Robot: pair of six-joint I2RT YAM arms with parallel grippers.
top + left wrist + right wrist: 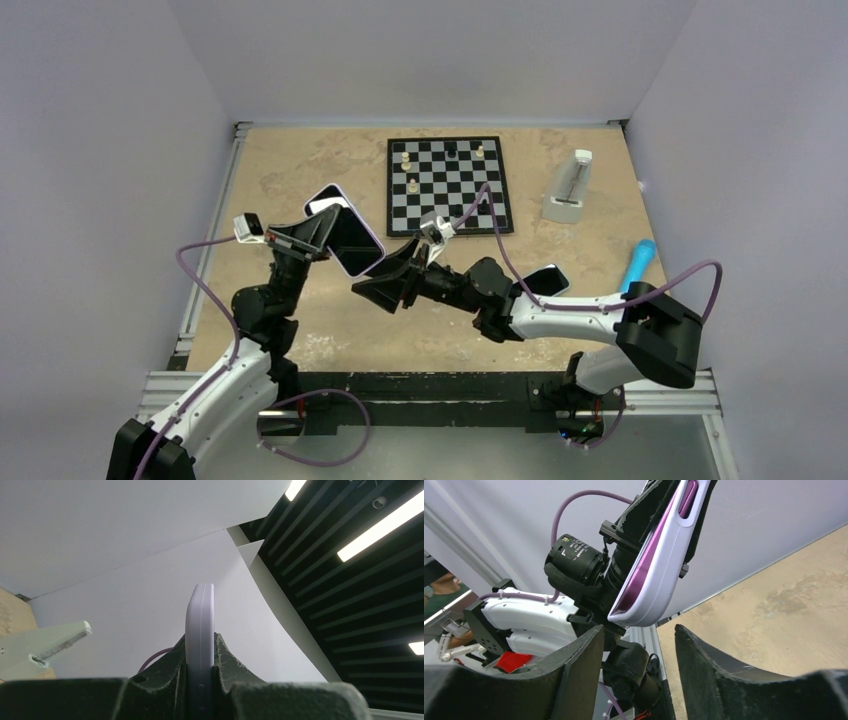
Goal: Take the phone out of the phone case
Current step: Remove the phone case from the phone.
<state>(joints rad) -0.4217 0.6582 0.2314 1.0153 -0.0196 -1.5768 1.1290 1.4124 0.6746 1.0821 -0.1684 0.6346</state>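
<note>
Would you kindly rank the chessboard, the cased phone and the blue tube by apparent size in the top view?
Largest: chessboard.
Second: cased phone, though lifted nearer the camera, which flatters it.
Smallest: blue tube.

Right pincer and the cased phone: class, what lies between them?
Nothing: the right wrist view shows only a bare gap between the open right pincer and the lower corner of the phone case.
</note>
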